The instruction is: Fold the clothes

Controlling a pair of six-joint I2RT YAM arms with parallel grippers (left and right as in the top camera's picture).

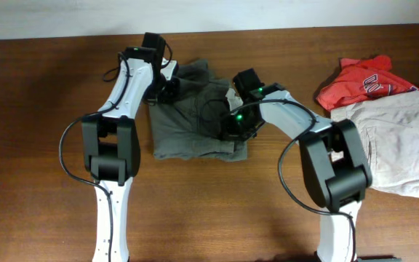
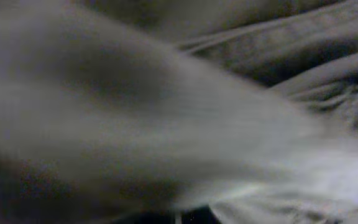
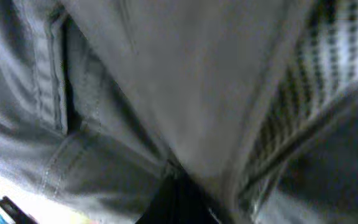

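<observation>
Wrinkled olive-grey woven cotton shorts, gathered into a rough rectangle, lie at the middle of the brown wooden table between the two arms. The left gripper sits at the garment's upper-left edge with its jaws clenched; cloth fills its wrist view in a blur, so a pinch of fabric looks likely but cannot be confirmed. The right gripper is clenched on the shorts' right edge, where seamed fabric rises across its wrist view from the dark fingers. Well apart, at the right end of the table, lie a red T-shirt with white lettering and paler beige shorts. Risks from here: a pinch that catches one layer only would drag that layer and open the fold; uneven travel of the two arms would skew the edges; a thin grip could slip off the cloth mid-lift.
</observation>
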